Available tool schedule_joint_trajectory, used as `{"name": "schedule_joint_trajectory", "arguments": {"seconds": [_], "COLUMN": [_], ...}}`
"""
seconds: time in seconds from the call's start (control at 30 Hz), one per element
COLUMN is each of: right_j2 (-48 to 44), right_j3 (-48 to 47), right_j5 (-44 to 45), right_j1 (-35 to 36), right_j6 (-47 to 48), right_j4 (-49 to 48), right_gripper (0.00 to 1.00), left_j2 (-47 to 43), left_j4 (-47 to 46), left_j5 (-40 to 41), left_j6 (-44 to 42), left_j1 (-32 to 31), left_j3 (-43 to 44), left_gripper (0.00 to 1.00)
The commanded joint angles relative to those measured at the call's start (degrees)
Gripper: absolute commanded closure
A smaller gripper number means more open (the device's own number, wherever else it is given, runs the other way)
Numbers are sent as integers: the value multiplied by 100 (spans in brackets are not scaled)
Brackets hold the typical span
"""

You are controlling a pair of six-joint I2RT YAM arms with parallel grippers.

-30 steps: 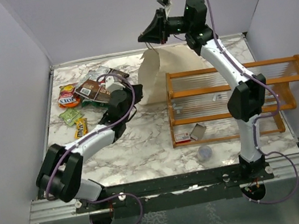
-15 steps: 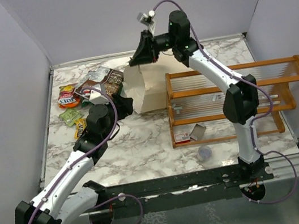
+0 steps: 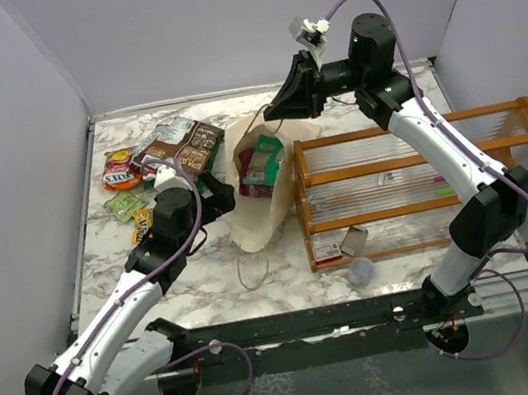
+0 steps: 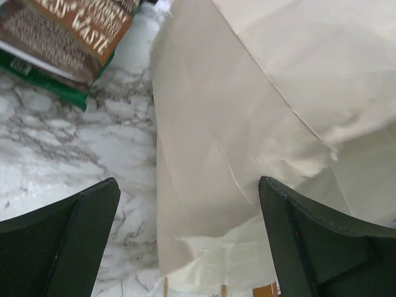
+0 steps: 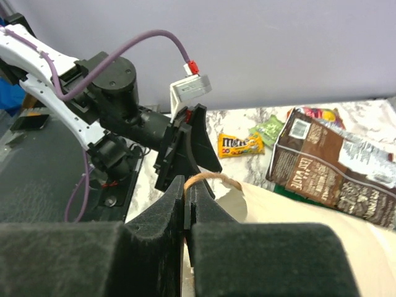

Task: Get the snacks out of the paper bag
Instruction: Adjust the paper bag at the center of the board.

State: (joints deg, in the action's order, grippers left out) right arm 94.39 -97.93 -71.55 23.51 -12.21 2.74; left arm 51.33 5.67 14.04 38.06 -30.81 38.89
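Note:
The beige paper bag (image 3: 258,209) lies tipped, mouth up toward the front, with a teal and magenta snack packet (image 3: 261,166) showing inside. My right gripper (image 3: 277,109) (image 5: 185,190) is shut on the bag's string handle (image 5: 209,179), holding the rim up. My left gripper (image 3: 224,192) (image 4: 189,204) stands open at the bag's left side, with the bag wall (image 4: 247,136) between its fingers (image 4: 86,238) but not pinched. Taken-out snacks lie at the back left: dark brown packets (image 3: 185,150) (image 4: 68,31) (image 5: 334,167), a red-orange one (image 3: 119,169), a green one (image 3: 124,206) and a yellow one (image 3: 143,224) (image 5: 241,143).
An orange wooden rack (image 3: 404,123) with clear ribbed panels stands right against the bag. In front of it lie a red-and-white card (image 3: 326,251), a small grey box (image 3: 354,239) and a grey round cap (image 3: 361,269). The bag's other string loop (image 3: 251,271) trails on the marble.
My left gripper has opened and moved slightly left and toward the front at the bag's side. My right gripper moved toward the front with the handle. The bag now tips open, showing a packet.

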Motion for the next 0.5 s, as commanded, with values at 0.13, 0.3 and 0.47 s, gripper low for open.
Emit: {"name": "schedule_joint_trajectory", "arguments": {"seconds": [0.13,0.3,0.47], "right_j2": [133,322,465], "right_j3": [63,-58,-97], "right_j5": [5,295,568], "right_j1": [-10,-12,-7], "right_j6": [-344,-623,-690], "right_j4": [-404,-642,-615], "right_gripper": [99,99,99], "left_j2": [46,-772,-1807], "left_j4": [872,370,-126], "left_j5": [-152,-1008,-1438], "left_j6": [1217,1361,947], "left_j1": [48,33,31], "left_j3": [-512,-1215,-1592], "left_gripper": [1,2,7]}}
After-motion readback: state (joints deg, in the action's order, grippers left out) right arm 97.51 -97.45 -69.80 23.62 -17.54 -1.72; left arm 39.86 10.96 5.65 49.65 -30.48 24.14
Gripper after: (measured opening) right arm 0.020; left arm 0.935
